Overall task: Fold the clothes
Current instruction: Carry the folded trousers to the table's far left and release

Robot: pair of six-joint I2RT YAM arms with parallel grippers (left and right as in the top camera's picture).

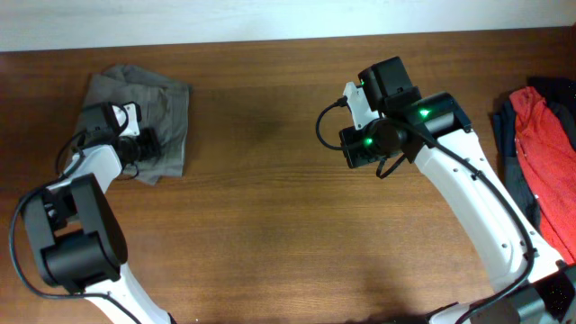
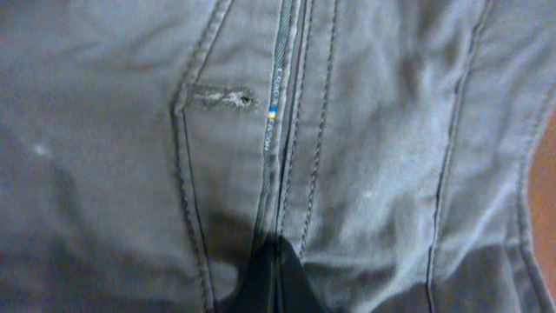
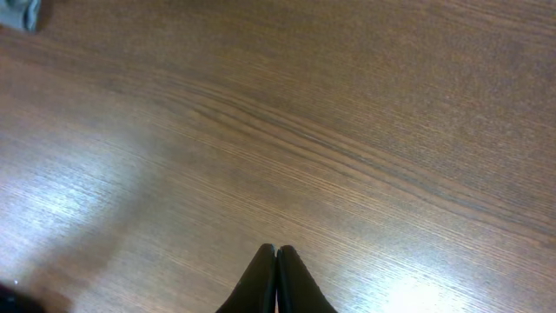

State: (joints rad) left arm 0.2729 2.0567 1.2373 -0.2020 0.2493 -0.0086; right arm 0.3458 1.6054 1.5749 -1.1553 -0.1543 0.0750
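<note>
Where the overhead view shows its upper left, the grey-khaki shorts (image 1: 162, 103) lie folded in a flat, rough square on the brown table (image 1: 270, 198). The left pincer (image 1: 142, 144) sits over the lower part of the shorts, and the arm hides some of the cloth. In the left wrist view the cloth fills almost the whole picture, with stitched seams (image 2: 287, 104) running down it. The two dark tips at the bottom middle are pressed together right at the cloth, but I cannot tell if any cloth is pinched between them. The right pincer (image 3: 276, 280) is over bare wood near the middle of the table, well apart from the clothes. Its tips are together with nothing in them. At the far right of the overhead view lie a red garment (image 1: 547, 135) and a dark navy garment (image 1: 506, 130). Both are cut off by the edge, so their shapes are hard to make out.
</note>
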